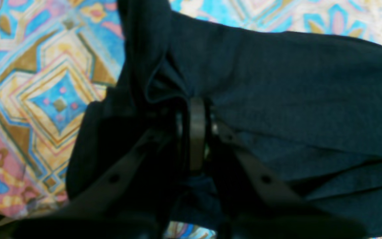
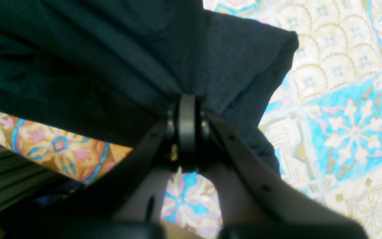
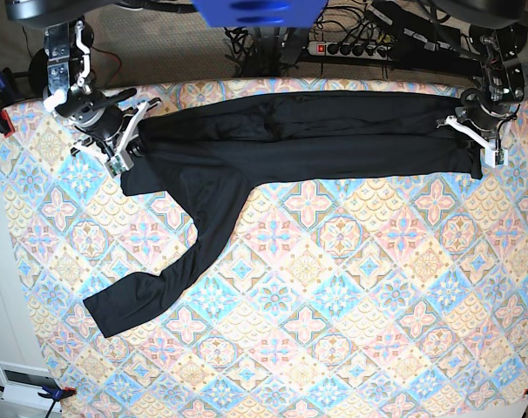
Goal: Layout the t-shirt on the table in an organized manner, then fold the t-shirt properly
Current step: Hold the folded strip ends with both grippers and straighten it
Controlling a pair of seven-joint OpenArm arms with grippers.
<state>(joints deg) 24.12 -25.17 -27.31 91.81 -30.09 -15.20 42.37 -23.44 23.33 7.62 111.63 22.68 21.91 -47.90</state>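
Laying-out step: left end effector (image 3: 473,131) and right end effector (image 3: 125,148) each clamp the black long-sleeved shirt (image 3: 290,144), stretched along the counter's (image 3: 334,331) far edge. Next, I judge, straighten the trailing sleeve (image 3: 159,279).

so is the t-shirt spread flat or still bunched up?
Partly spread: the t-shirt lies as a narrow doubled band between both shut grippers, left gripper and right gripper; one sleeve trails diagonally across the table.

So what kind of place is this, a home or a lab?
Most likely a lab or workshop test bench: two robot arms are mounted at the far edge of the table, a power strip with tangled cables sits behind it, and clamps pin its patterned cloth cover.
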